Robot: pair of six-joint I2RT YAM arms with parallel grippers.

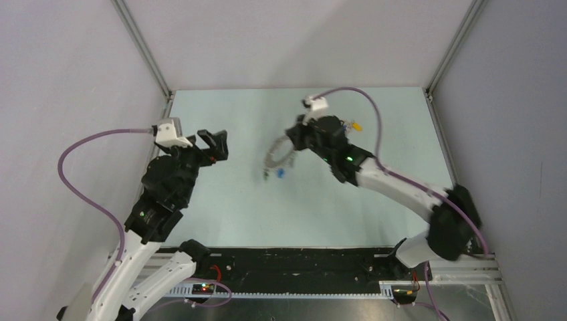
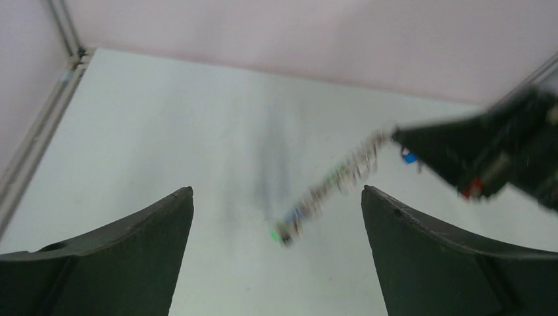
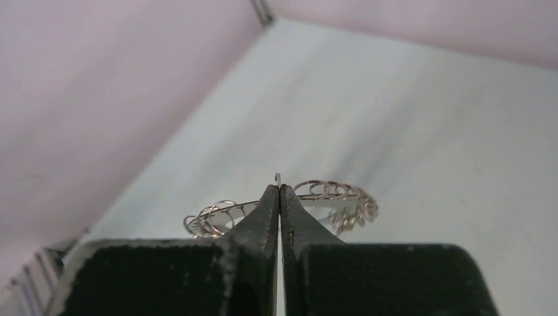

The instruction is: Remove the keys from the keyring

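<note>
The keyring (image 3: 327,189), a thin silvery loop rimmed with small wire coils, hangs over the middle of the pale table (image 1: 227,214), pinched at its upper rim between the closed fingertips of the right hand (image 3: 279,192); from that grip it slants down toward the left arm's side, and whether its lower end touches the table cannot be told; the keys (image 1: 280,174), tiny beside the hand, gather toward the low end, a blue head and a green one showing, both blurred in the left wrist view; the left hand (image 2: 276,192) stands fully open and empty, well apart from the ring, its two dark fingers (image 2: 148,237) framing the dangling loop. By the look of it the ring is light, springy wire, stiff enough to keep its shape yet free to swing and twist about the single pinch; the metal is smooth and probably slippery, and the coils could bend under a hard squeeze; the keys should slide along the rim and dangle loosely; the plastic head of one key, broader and less slick than its blade, seems the best place for the free hand to take hold while the other steadies the ring.
</note>
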